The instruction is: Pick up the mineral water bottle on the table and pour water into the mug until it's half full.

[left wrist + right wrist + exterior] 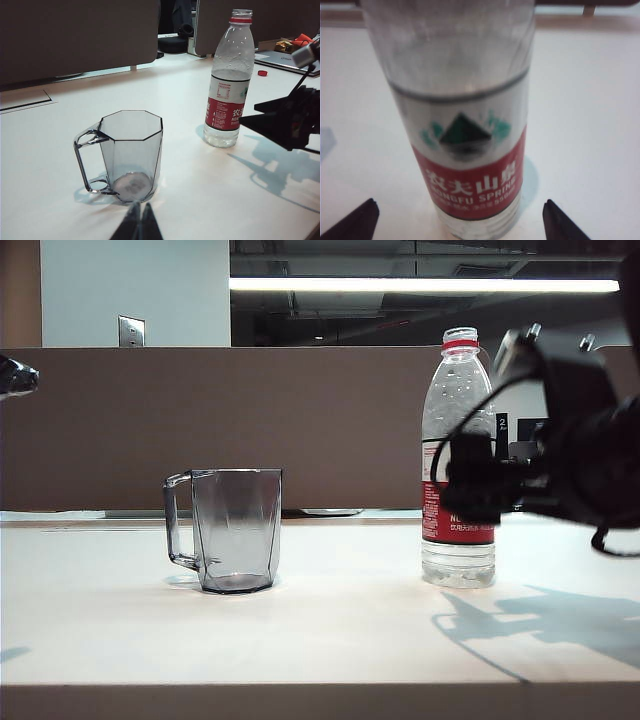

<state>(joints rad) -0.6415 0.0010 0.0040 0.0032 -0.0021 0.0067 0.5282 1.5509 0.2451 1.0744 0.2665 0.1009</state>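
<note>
Looming dark at the right edge of the exterior view, the right arm reaches in toward the mineral water bottle (458,460), its right gripper (478,485) level with the red label and partly covering it from the front. That bottle stands upright, cap off, on the white table (330,630), right of centre, with water (457,562) showing clear below the label. Left of centre the smoky grey mug (236,530) stands upright, handle to the left, well apart from the bottle and looking empty. In the left wrist view, the left gripper (138,224) shows only as two dark tips close together at the bottom edge, so it reads as closed, holding nothing, near the mug (129,154), which sits lower left. The bottle (229,85) stands in the upper right, and beside it at the right edge the right gripper (260,114) points its two dark fingers toward the label without clearly touching. A small red cap (262,73) lies on the table (200,200) behind the bottle. In the right wrist view, the bottle (465,125) fills the centre, and the right gripper (457,220) stands spread wide, a dark fingertip (355,220) in each lower corner, both clear of the plastic and gripping nothing.
</note>
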